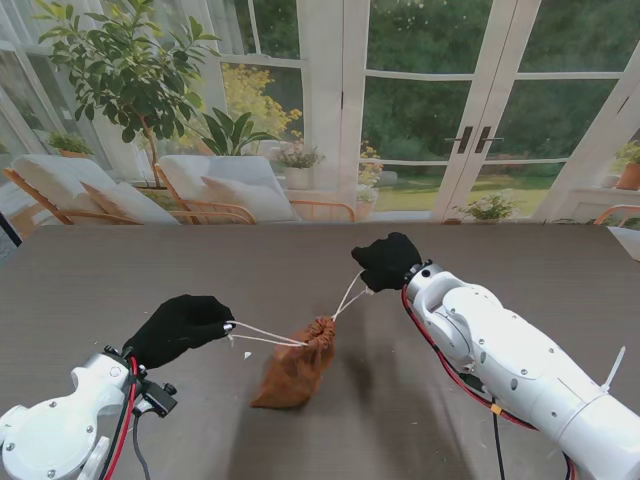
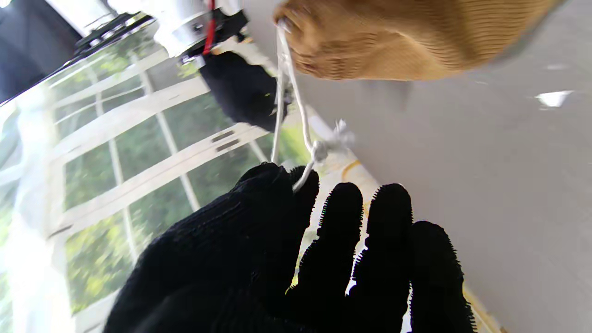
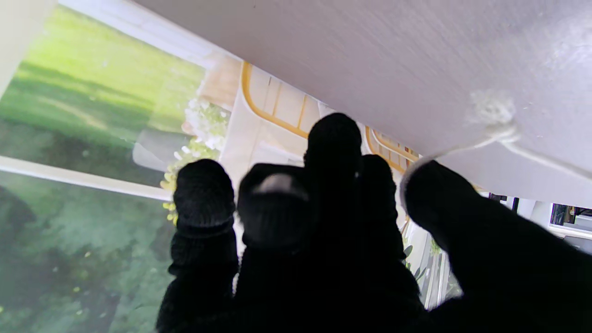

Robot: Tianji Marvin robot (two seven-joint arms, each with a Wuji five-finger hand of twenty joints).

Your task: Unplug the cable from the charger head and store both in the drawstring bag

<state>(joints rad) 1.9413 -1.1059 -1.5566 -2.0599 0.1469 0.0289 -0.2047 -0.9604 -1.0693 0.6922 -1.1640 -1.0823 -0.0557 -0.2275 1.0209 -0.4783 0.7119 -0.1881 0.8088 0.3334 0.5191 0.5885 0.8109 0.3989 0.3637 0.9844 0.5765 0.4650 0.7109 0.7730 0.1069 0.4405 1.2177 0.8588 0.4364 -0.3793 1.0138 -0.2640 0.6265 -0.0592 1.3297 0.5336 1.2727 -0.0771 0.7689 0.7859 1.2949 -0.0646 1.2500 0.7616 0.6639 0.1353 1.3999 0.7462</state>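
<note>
the drawstring bag (image 1: 297,366) sits on the desk (image 1: 120,280) between the left hand (image 1: 178,328) and right hand (image 1: 386,261), each gripping a drawstring (image 1: 262,335) stretched taut in opposite directions

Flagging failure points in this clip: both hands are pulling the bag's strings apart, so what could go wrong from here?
1. The left hand pinches its string only at the fingers; it may slip out under tension.
2. The right hand has its string looped over one finger; it may slide off.
3. The bag lies unanchored on the table, so uneven pulling may drag or tip it. The cable and charger are not visible.
</note>
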